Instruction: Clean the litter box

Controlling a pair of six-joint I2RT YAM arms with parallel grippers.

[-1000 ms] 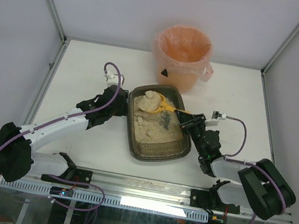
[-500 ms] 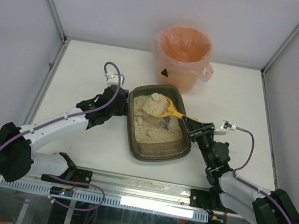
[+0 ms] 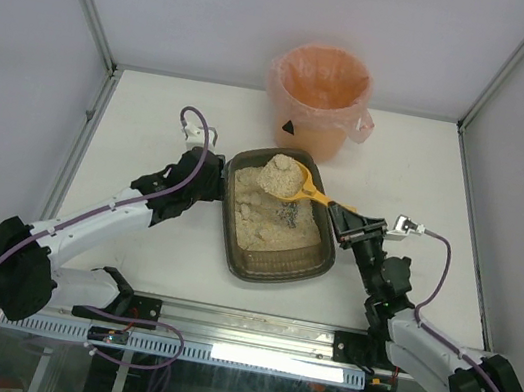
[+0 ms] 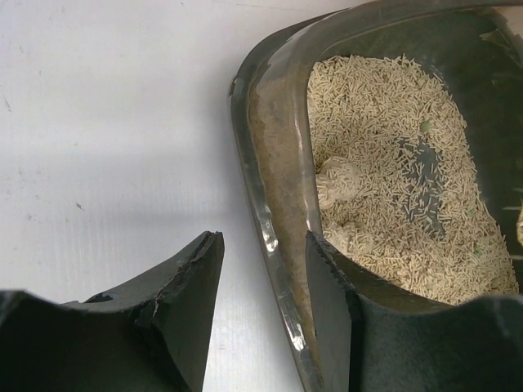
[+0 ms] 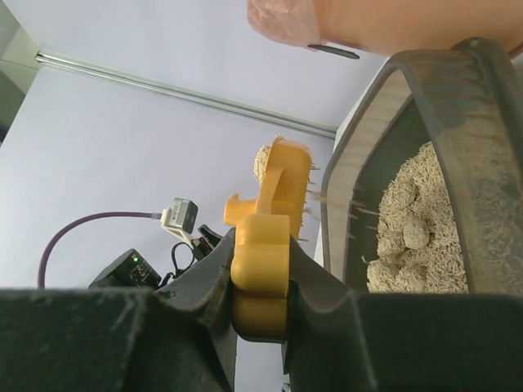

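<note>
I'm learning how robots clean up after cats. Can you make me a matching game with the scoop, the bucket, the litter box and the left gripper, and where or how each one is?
1 scoop
2 bucket
3 litter box
4 left gripper

A orange-pink, behind the litter box
B straddles the litter box's left rim
C yellow, clamped in the right gripper
D dark grey-brown and shallow

Pairs: 1-C, 2-A, 3-D, 4-B
</note>
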